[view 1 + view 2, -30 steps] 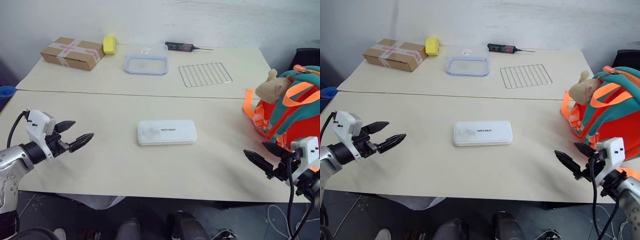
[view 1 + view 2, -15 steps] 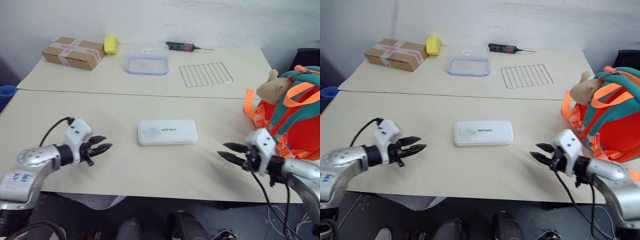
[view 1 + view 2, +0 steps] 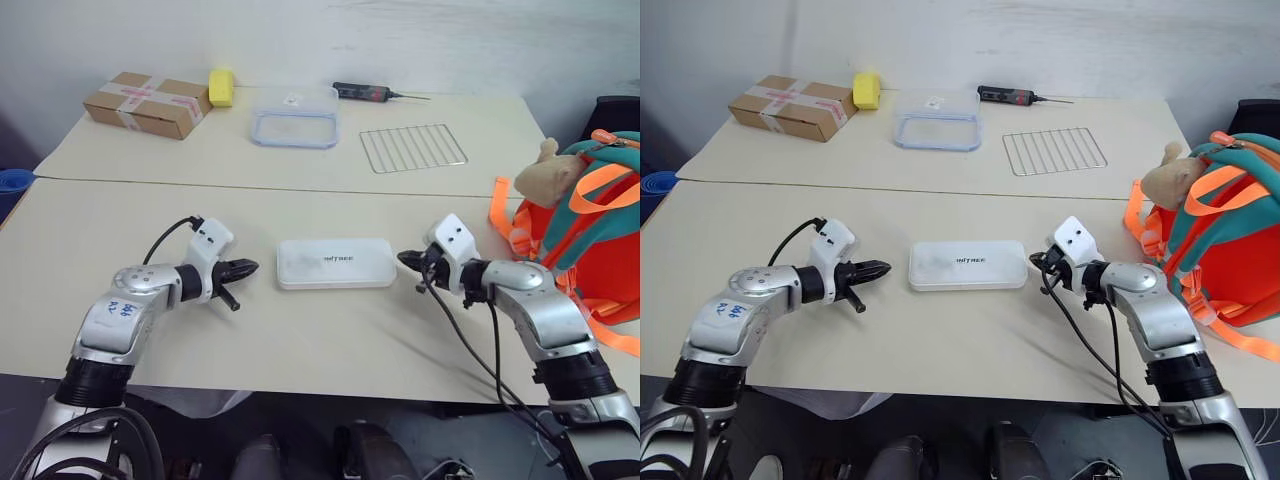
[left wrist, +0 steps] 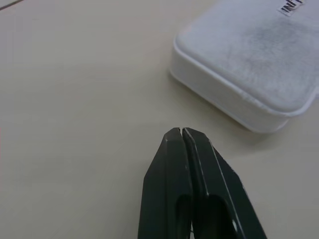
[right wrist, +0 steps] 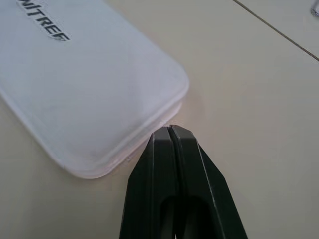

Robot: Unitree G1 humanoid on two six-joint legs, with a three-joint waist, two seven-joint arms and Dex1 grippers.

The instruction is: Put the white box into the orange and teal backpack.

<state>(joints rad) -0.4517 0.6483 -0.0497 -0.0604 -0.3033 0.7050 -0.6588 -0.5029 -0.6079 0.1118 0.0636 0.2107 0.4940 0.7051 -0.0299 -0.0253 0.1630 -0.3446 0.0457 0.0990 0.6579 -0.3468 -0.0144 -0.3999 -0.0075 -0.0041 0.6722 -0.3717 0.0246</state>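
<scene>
Two tables pushed together make up the table [image 3: 250, 330], and everything here is easiest to place off the white box [image 3: 334, 264], which lies flat near the middle of the front half.

Biggest thing next: the orange and teal backpack [image 3: 590, 225] stands well off to the box's right, at the table edge, with a plush toy [image 3: 548, 172] on its left side. So the box hasn't gone anywhere near it yet; the lift hasn't started.

Then the box itself, long side facing the robot, lettering up. It's wide and flat, probably too wide for one gripper to span, which looks like the reason both arms flank it.

The left gripper [image 3: 243, 269] sits just beside the box's left end with a little gap, fingers pressed fully together and holding nothing. The right gripper [image 3: 408, 260] is at the box's right end, also pinched closed and empty, its tip right up against the corner in the right wrist view. Best guess: closed fingers work as paddles to squeeze the box from both ends.

Behind the box, well apart, a cardboard box [image 3: 146, 105], clear container [image 3: 293, 129] and wire rack [image 3: 412, 147] just sit idle.
</scene>
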